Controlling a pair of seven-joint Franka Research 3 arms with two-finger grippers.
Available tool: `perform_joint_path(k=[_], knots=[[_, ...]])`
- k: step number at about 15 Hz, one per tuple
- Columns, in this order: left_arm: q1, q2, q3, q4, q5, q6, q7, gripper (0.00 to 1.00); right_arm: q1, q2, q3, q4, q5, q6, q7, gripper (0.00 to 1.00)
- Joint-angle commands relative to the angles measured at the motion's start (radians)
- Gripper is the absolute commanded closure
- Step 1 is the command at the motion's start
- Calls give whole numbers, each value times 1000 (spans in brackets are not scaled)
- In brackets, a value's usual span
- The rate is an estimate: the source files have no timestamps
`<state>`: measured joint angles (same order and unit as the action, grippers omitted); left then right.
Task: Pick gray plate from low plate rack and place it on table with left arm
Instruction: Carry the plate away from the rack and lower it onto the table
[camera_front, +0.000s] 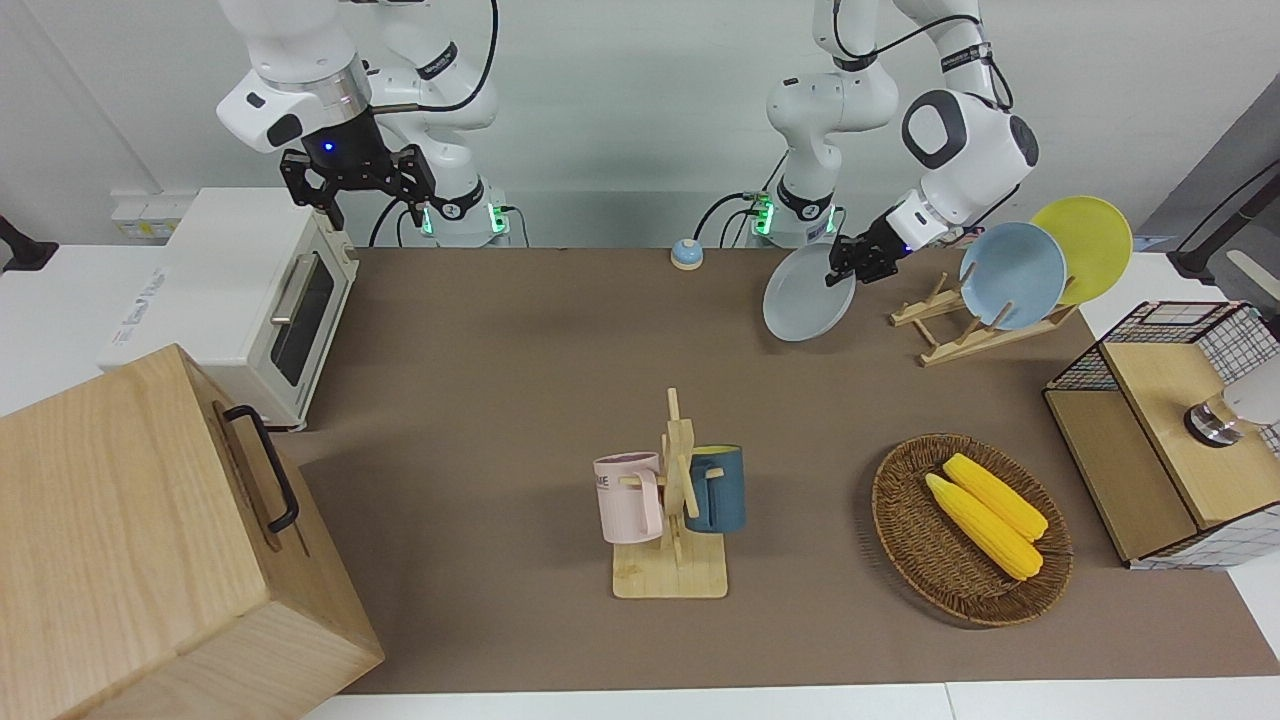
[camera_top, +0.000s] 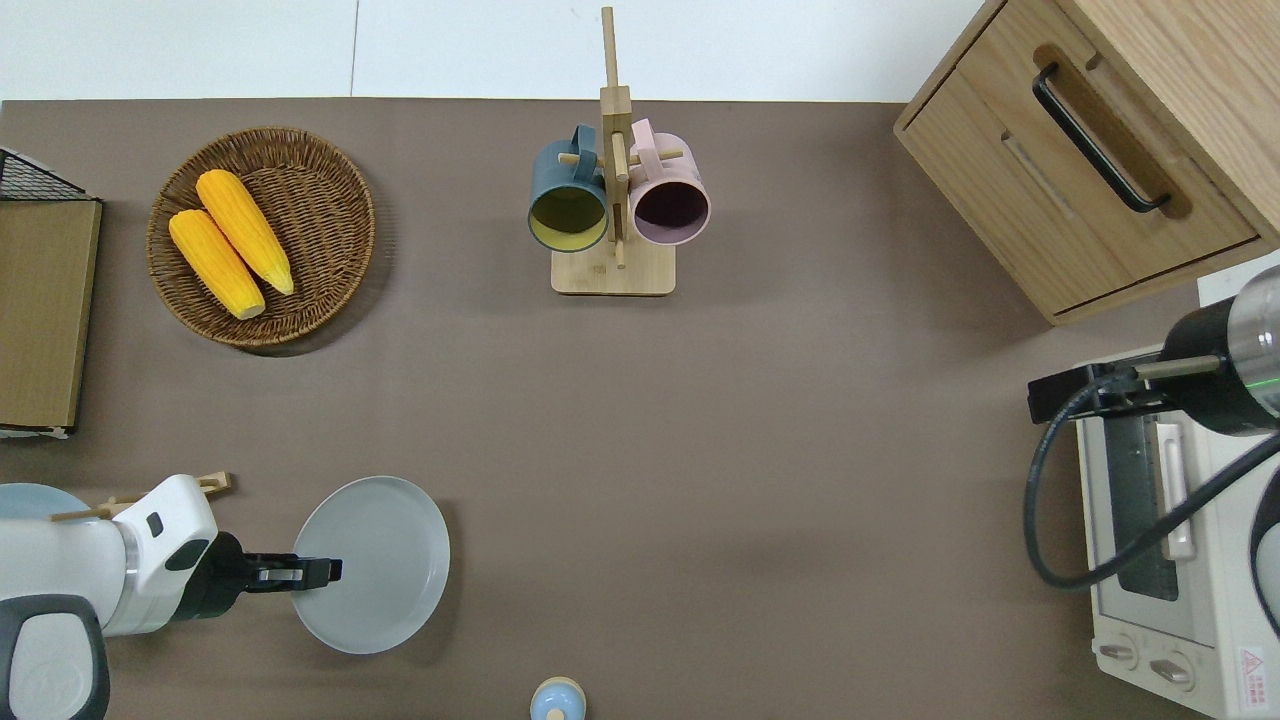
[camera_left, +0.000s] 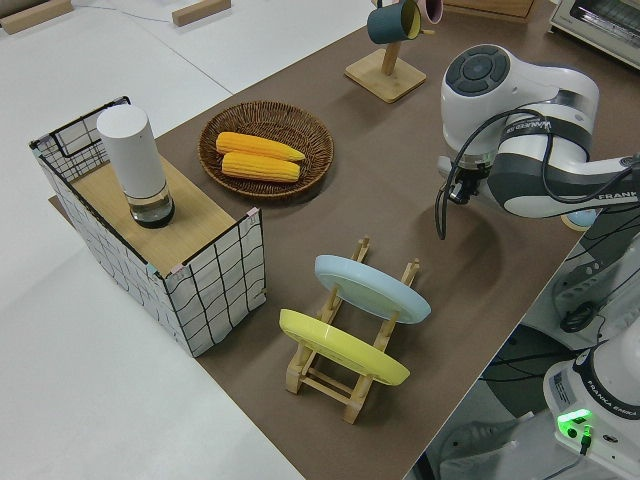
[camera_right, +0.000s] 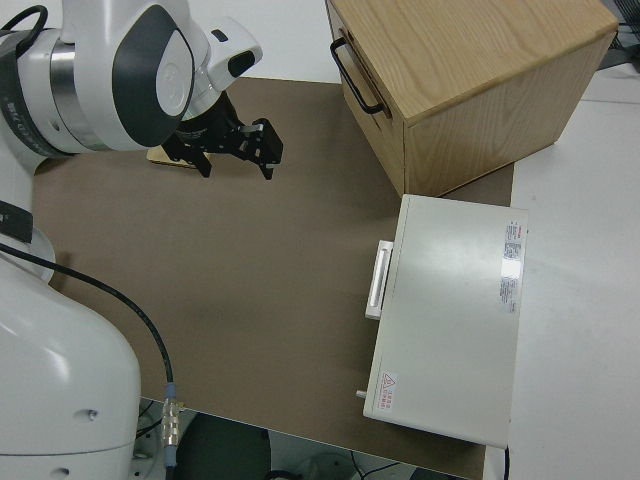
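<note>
Holding the gray plate (camera_top: 385, 560) by its rim, the left gripper (camera_top: 322, 572) is clamped on it over bare table (camera_top: 700, 450) beside the low plate rack (camera_front: 985, 335), toward the table's middle. Plate looks rigid, smooth, likely slippery and breakable; the rim pinch suits. Right arm parked.

Bright, even, diffuse light from above in all four views. Shadows soft and short: faint dark patch on brown matted table (camera_top: 760, 420) beside round pale gray plate (camera_top: 385, 560), darker crescent under round wicker basket (camera_top: 330, 215). No strong glare; mild sheen on white toaster oven (camera_right: 450, 320). Focus sharp throughout; no evident motion blur.
</note>
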<state>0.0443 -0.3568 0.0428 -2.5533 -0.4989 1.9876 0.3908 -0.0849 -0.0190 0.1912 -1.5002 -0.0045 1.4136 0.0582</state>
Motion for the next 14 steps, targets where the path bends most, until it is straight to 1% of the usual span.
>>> perform_joint_path(k=[1, 4, 9, 10, 11, 12, 13, 14], knots=[[-1, 30, 5, -31, -29, 59, 72, 1000, -7, -2, 5, 6, 6, -15, 0, 11], [0, 61, 5, -44, -43, 89, 120, 1000, -7, -2, 5, 6, 6, -15, 0, 11], [-8, 81, 3, -61, -46, 134, 135, 1000, -7, -2, 5, 6, 6, -15, -1, 11], [-9, 81, 3, -61, -46, 134, 134, 901, -7, -2, 5, 6, 6, -15, -1, 11], [-9, 81, 3, -59, -46, 134, 134, 724, -7, -2, 5, 6, 6, -15, -1, 13], [-11, 81, 2, -58, -44, 135, 134, 480, -7, -2, 5, 6, 6, -15, -1, 11], [-9, 79, -1, -56, -43, 137, 132, 268, -7, -2, 5, 6, 6, -15, 0, 11], [-8, 78, -1, -53, -36, 135, 132, 200, -7, -2, 5, 6, 6, -15, 0, 13]])
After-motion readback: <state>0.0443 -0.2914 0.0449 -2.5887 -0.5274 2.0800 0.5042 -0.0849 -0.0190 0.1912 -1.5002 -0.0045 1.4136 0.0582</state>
